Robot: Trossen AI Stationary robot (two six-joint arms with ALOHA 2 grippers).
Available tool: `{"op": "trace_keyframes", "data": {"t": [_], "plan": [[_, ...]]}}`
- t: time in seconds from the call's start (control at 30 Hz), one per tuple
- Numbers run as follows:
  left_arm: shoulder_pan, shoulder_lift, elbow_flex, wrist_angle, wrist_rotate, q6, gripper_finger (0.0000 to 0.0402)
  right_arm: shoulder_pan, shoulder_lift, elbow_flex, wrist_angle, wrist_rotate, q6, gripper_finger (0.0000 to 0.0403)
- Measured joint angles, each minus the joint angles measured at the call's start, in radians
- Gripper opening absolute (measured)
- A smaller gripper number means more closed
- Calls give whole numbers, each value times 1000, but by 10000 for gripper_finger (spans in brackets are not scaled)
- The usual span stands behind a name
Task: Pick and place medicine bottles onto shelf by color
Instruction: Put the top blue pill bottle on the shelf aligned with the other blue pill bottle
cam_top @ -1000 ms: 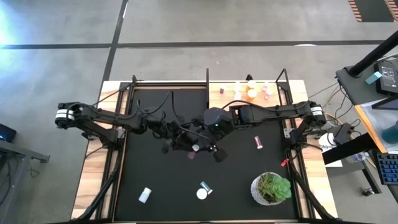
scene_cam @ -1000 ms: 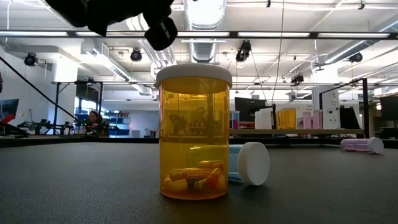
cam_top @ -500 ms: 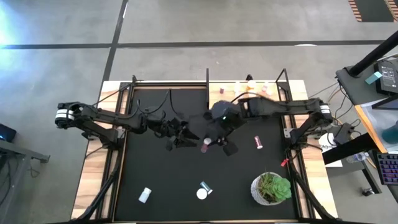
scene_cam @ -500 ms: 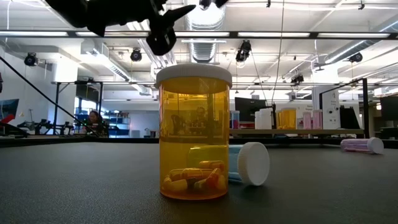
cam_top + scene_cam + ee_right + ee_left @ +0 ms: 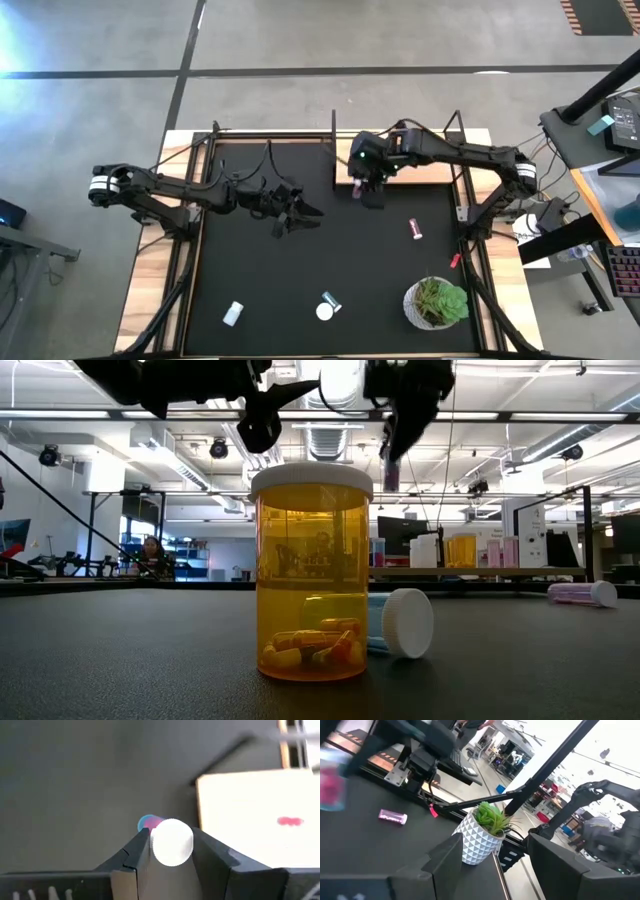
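The right pincer (image 5: 360, 187) hangs over the black mat (image 5: 250, 290) at the near edge of the light-wood shelf (image 5: 400, 160), closed on a pink bottle (image 5: 161, 831) with a white cap; in the right wrist view the cap sits clamped between both fingers (image 5: 135, 851), with the pale shelf board just beyond. In the low view the same bottle (image 5: 391, 472) hangs raised above the table, held by the pincer. The left pincer (image 5: 305, 212) hovers over the middle of the mat with its fingers (image 5: 450, 865) parted and nothing between them. On the mat, a pink bottle (image 5: 416, 229) lies on its side toward the right; a white bottle (image 5: 233, 313) lies near the front left; an orange bottle (image 5: 310, 572) containing capsules stands upright at the front centre, with a blue bottle (image 5: 385, 625) on its side just behind it, white cap facing the low camera. A potted plant (image 5: 436, 302) in a white faceted pot stands at the front right corner. Several bottles (image 5: 475, 550) stand on the shelf, their colours hard to tell apart.
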Motion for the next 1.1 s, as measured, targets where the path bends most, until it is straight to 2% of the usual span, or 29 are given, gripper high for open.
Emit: {"op": "trace_keyframes", "data": {"t": [0.1, 0.2, 0.33, 0.43, 0.53, 0.63, 0.8, 1.1], "plan": [[0, 0, -1, -1, 0, 0, 208, -77, -1, -39, 32, 27, 52, 118], [0, 0, 0, -1, 0, 0, 208, -140, 15, -86, 115, 79, 173, 118], [1, 0, 2, 0, 0, 0, 208, -183, 53, -134, 219, 126, 313, 118], [8, 0, 2, -2, 4, 0, 208, -196, 87, -139, 246, 169, 357, 118], [38, -5, -2, -4, 40, 0, 208, -199, 123, -129, 245, 242, 381, 118], [86, -14, -4, -8, 120, 0, 208, -204, 146, -126, 245, 301, 414, 118], [154, -24, -4, -12, 211, -1, 208, -214, 177, -125, 248, 306, 479, 118], [223, -29, 6, -7, 217, -52, 208, -219, 219, -125, 280, 307, 516, 118]]}}
